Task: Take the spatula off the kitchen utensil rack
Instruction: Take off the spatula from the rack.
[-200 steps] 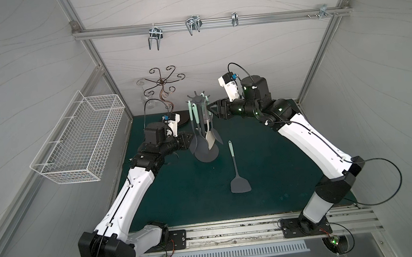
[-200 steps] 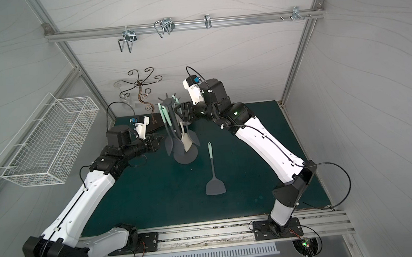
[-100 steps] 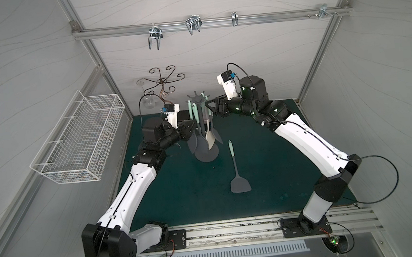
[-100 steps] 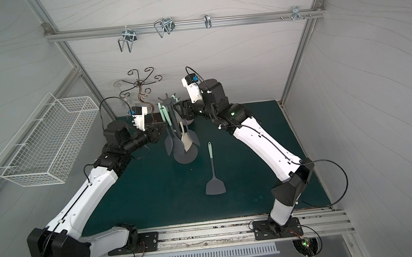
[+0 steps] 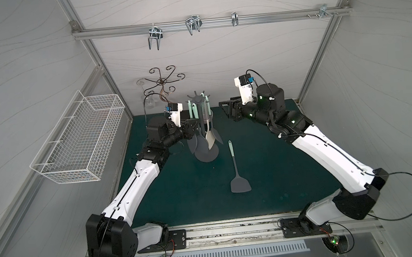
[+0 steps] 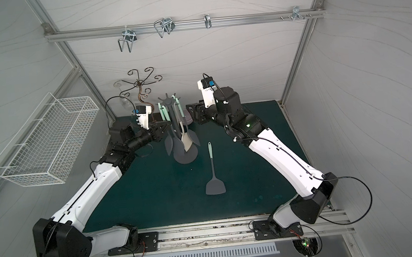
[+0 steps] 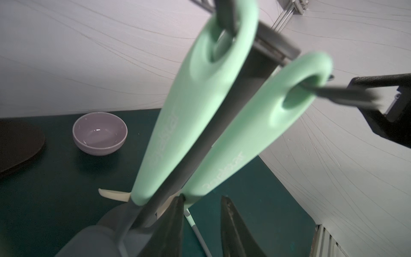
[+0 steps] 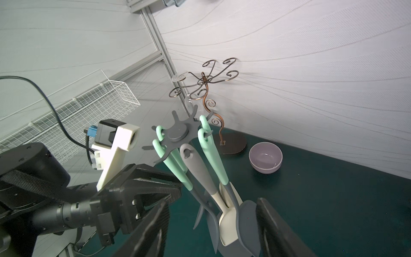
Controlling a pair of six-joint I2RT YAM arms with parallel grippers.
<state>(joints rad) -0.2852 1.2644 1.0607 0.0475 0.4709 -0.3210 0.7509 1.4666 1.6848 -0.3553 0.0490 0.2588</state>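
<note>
Teal mat [image 5: 267, 174] between white walls [image 5: 219, 61]; left jaws narrowly apart, right jaws wide.

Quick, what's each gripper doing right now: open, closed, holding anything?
Left gripper: open, nothing between its jaws.
Right gripper: open wide, holding nothing.

One kitchen utensil rack [image 8: 178, 133] stands on the counter [image 5: 268, 179] carrying five hanging utensils [image 8: 226, 224], four with mint handles [image 8: 213, 160] and one with a grey handle [image 8: 198, 169]. One spatula [image 5: 240, 186] lies flat, well apart from the left fingers [image 7: 171, 229] and the right fingers [image 8: 273, 227]. There is also one lilac bowl [image 8: 265, 160], one bronze wire stand [image 8: 233, 145] and one white wire basket [image 5: 81, 140].
</note>
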